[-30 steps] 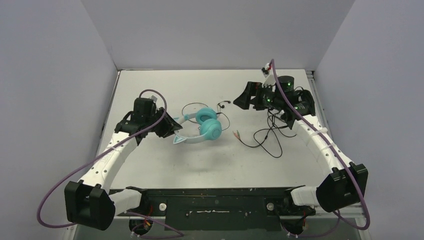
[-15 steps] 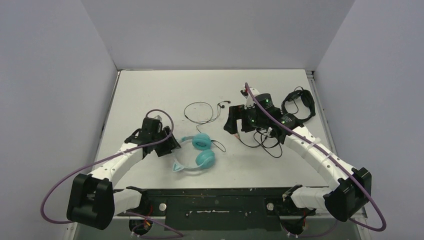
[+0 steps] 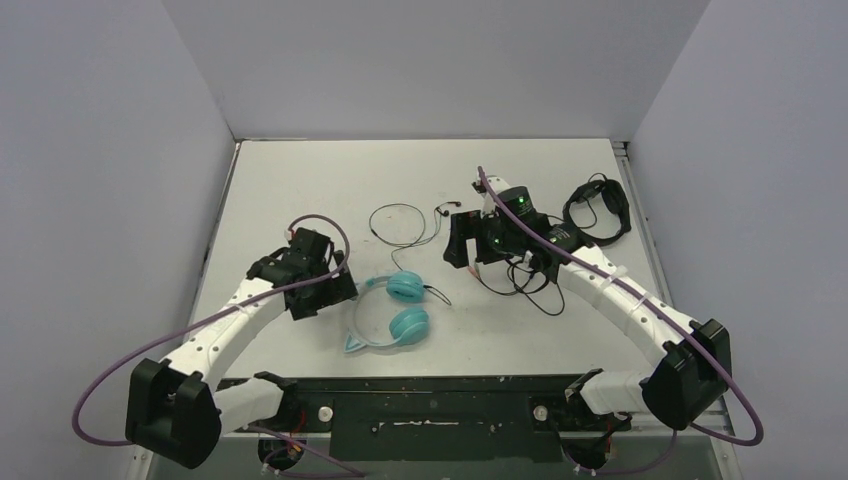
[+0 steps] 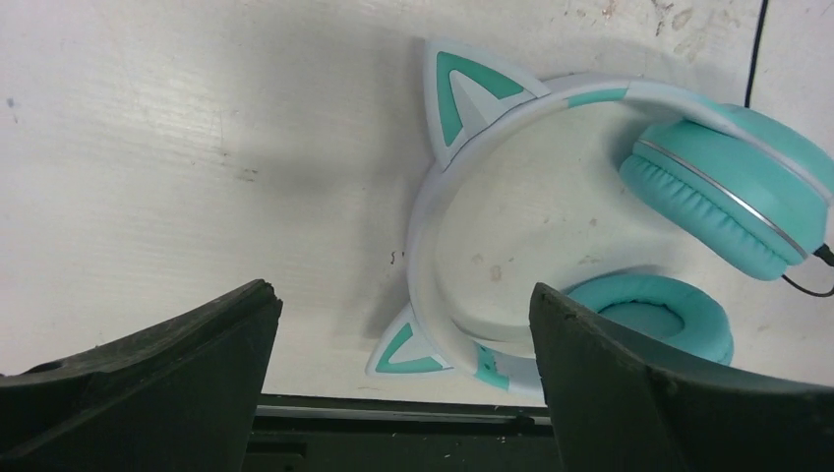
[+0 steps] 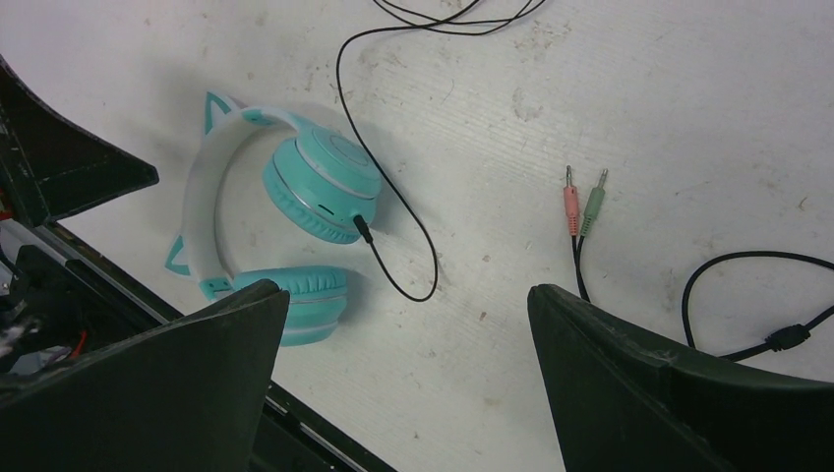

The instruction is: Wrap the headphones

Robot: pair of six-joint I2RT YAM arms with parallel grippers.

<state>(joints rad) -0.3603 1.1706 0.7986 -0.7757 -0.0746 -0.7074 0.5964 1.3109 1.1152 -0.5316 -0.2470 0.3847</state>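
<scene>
The teal headphones lie flat near the table's front edge, pale cat-ear headband to the left and both ear cups to the right. Their thin black cable runs from the far cup and loops toward the back. My left gripper stands open just left of the headband, holding nothing. In the left wrist view one cat ear lies between its fingertips. My right gripper hangs open above the table, right of the headphones; the right wrist view shows bare table between its fingers.
All-black headphones lie at the back right. Their tangled black cable ends in pink and green plugs under the right arm. The black front rail runs close to the teal headphones.
The left gripper drew the headphones toward the front edge, then opened and let go of the headband. The right arm swung left and nearer, uncovering the black headphones.
</scene>
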